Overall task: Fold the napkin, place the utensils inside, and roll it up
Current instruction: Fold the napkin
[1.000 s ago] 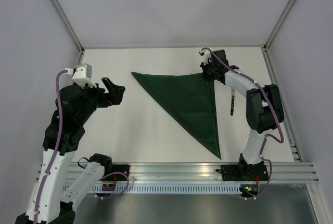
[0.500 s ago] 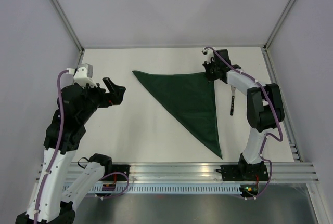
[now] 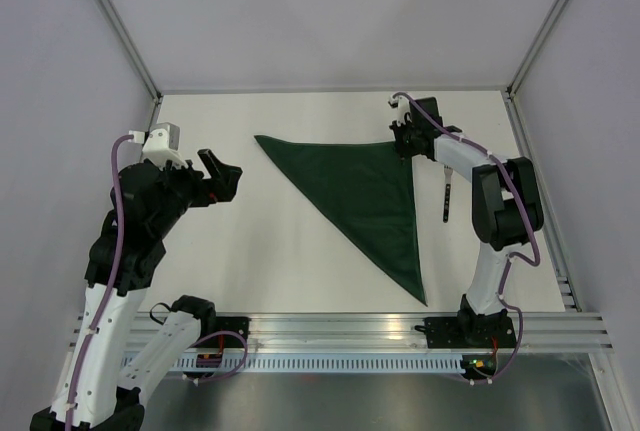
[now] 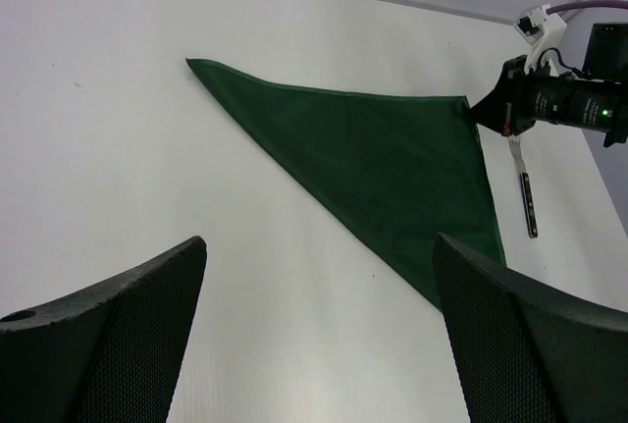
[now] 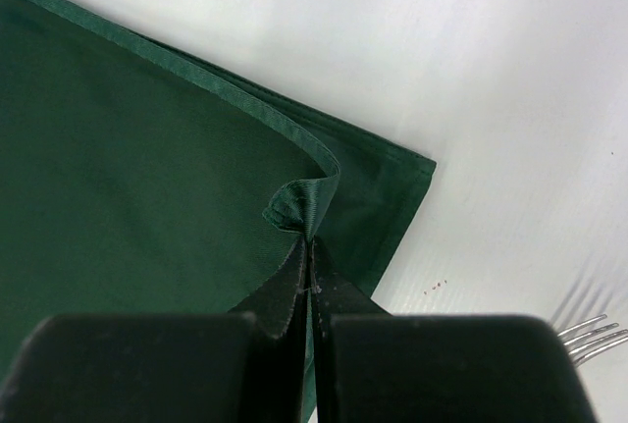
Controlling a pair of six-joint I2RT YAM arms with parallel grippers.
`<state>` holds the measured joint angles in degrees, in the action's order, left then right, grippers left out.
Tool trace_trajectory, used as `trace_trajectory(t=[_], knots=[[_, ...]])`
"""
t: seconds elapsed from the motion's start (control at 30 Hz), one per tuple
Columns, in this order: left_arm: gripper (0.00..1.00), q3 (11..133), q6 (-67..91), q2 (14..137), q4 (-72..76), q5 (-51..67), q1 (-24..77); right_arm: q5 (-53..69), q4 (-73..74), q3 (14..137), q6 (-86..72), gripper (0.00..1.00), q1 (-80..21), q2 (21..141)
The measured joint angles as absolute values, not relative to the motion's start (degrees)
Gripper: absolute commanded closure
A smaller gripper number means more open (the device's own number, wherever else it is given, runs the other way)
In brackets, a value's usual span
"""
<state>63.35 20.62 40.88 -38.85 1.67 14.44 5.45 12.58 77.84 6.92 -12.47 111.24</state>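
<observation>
Bright, even light; soft, faint shadows.

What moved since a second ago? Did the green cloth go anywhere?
The right gripper, shut on the napkin's far right corner, slid a little to the right and dragged the napkin with it. Nothing was let go. The left gripper stayed open off to the left, and the fork did not move.

A green napkin (image 3: 370, 201) lay as a triangle on the surface (image 3: 280, 251).
The right hand (image 3: 404, 146) sat at its far corner, the fork (image 3: 446, 196) just beside; the left hand (image 3: 218, 173) hovered apart, open.
</observation>
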Motion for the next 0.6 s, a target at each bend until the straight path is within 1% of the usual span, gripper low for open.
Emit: trace_trajectory(t=[0.17, 0.2, 0.27, 0.3, 0.37, 0.4, 0.47, 0.6], knots=[[0.00, 63.3, 20.6, 40.9, -38.9, 1.7, 14.4, 5.0, 12.5, 77.8, 6.9, 1.00, -12.2, 112.0], [0.00, 63.3, 20.6, 40.9, -38.9, 1.7, 14.4, 4.8, 12.5, 77.8, 6.9, 0.92, -12.1, 112.2], [0.00, 63.0, 20.6, 40.8, -38.8, 1.7, 14.4, 4.4, 12.5, 77.8, 6.7, 0.82, -11.7, 112.6], [0.00, 62.9, 20.6, 40.8, -38.8, 1.7, 14.4, 4.2, 12.5, 77.9, 6.6, 0.69, -11.6, 112.8], [0.00, 62.5, 20.6, 40.8, -38.8, 1.7, 14.4, 3.8, 12.9, 78.3, 6.4, 0.55, -11.2, 113.2], [0.00, 62.4, 20.6, 40.8, -38.9, 1.7, 14.4, 3.6, 13.2, 78.7, 6.1, 0.44, -10.9, 113.3], [0.00, 62.2, 20.6, 40.5, -38.8, 1.7, 14.4, 3.0, 14.5, 79.9, 5.8, 0.34, -10.3, 113.3], [0.00, 61.7, 20.6, 39.8, -38.8, 1.7, 14.4, 2.3, 16.3, 83.1, 5.1, 0.35, -8.8, 113.2]])
